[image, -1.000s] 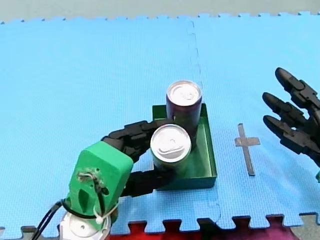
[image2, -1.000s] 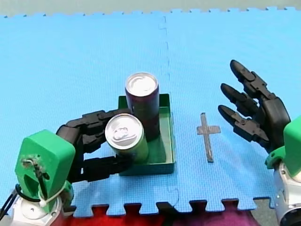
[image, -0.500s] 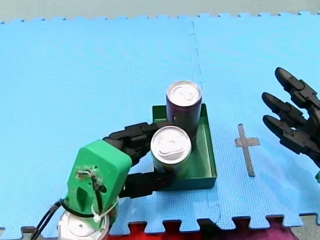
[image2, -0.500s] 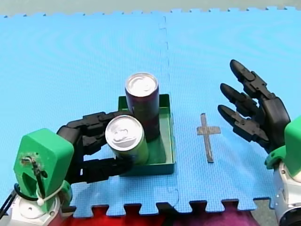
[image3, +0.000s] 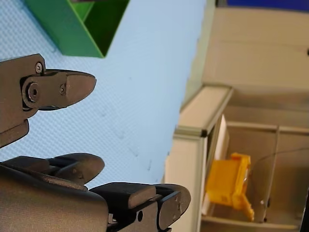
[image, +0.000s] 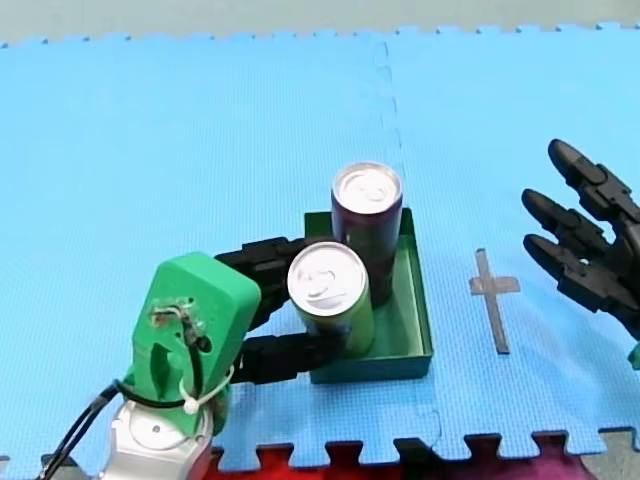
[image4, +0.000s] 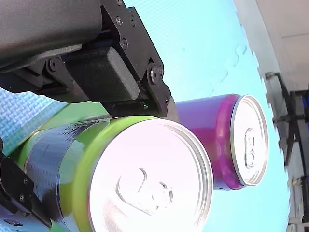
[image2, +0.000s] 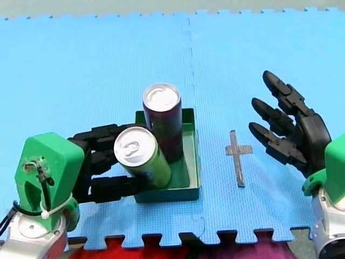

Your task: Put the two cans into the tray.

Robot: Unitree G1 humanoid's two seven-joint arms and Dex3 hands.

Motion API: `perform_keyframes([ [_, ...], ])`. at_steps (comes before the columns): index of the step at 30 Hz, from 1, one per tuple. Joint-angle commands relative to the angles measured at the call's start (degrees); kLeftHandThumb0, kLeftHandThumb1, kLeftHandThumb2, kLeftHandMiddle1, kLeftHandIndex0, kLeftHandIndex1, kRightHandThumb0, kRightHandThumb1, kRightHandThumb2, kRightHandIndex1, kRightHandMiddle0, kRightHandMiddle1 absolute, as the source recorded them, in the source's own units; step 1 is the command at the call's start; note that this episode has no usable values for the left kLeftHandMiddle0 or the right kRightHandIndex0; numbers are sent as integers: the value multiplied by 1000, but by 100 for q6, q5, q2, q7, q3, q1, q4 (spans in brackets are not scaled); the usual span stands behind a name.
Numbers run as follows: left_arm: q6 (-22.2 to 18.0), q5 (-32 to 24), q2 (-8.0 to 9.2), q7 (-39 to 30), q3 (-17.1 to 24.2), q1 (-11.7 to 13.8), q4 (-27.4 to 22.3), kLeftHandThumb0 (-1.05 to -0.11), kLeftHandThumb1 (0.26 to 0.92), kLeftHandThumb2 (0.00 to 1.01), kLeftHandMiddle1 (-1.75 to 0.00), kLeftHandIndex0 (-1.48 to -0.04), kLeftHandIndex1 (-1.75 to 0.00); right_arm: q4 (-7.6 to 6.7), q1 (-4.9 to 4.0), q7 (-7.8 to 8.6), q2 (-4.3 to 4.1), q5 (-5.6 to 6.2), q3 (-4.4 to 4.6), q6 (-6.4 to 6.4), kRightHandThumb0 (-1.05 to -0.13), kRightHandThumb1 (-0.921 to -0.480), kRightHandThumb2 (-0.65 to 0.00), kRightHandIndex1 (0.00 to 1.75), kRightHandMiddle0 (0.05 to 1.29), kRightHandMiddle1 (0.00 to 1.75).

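The green can (image: 335,310), gripped by the left hand (image: 255,290), fingers curled, hides one wall of the tray (image: 408,300). It has tipped leftward; the right hand (image: 590,260) hovers right

At lower left, the left hand (image2: 97,164) grips a green can (image2: 141,162), which leans left with its lower end in the tray (image2: 193,154). A purple can (image2: 163,124) stands upright in the tray, just behind it. At the right edge the right hand (image2: 288,135) holds nothing, beside a tape cross (image2: 237,157).
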Motion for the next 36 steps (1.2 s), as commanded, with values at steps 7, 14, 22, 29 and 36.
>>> perform_keyframes([
  [7,152,100,19,87,-31,-41,-150,-386,770,0,0,-1273,0,71,-40,27,-11,17,-27,-85,-1048,-921,-231,2,291,2],
  [14,172,310,66,179,-150,-27,-231,-390,768,0,-1,-1276,-1,151,-54,59,-2,20,-50,-155,-1048,-921,-225,3,293,2],
  [22,473,545,176,158,-243,-113,-416,-393,765,0,-1,-1280,-2,143,-26,73,30,20,-49,-199,-1048,-921,-221,3,291,1],
  [29,767,653,256,94,-289,-232,-580,-398,764,0,-1,-1282,-2,154,-17,64,52,12,-45,-221,-1048,-921,-218,2,287,0],
  [36,878,748,320,69,-309,-359,-626,-403,764,0,-2,-1284,-1,205,-5,76,76,17,-53,-250,-1048,-921,-214,2,285,0],
])
